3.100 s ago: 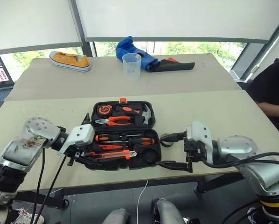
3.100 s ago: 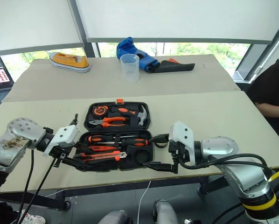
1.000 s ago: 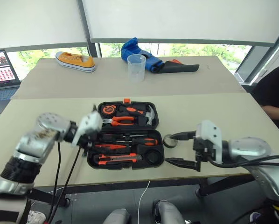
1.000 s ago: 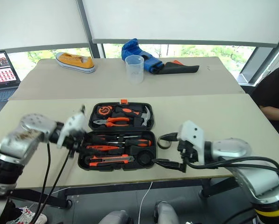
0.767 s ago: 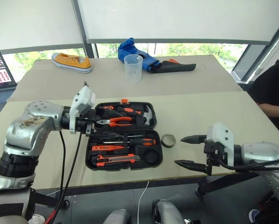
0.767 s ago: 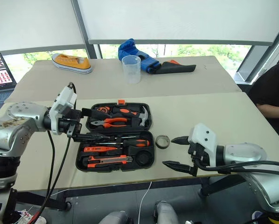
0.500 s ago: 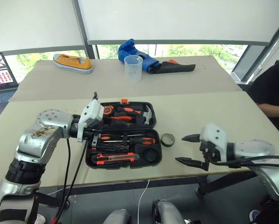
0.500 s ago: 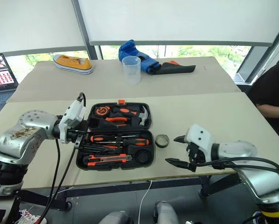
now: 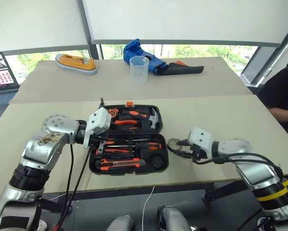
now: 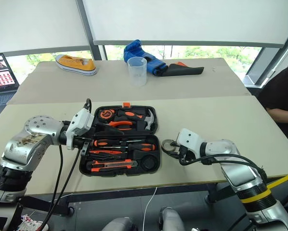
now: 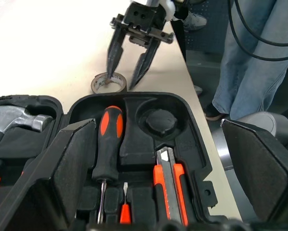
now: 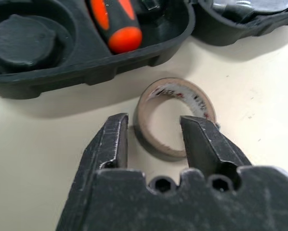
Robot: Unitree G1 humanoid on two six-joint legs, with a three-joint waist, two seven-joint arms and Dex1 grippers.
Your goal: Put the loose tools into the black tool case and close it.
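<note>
Tape ring (image 12: 175, 121) print unreadable, case (image 9: 129, 140) unlabelled

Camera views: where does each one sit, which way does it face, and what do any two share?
Head pair: high, looking down over both arms at the black tool case on the table.
Left wrist: behind the left gripper, looking across the case at the right gripper.
Right wrist: over the right gripper's fingers, facing the tape ring.
Shared: ring and case.
</note>
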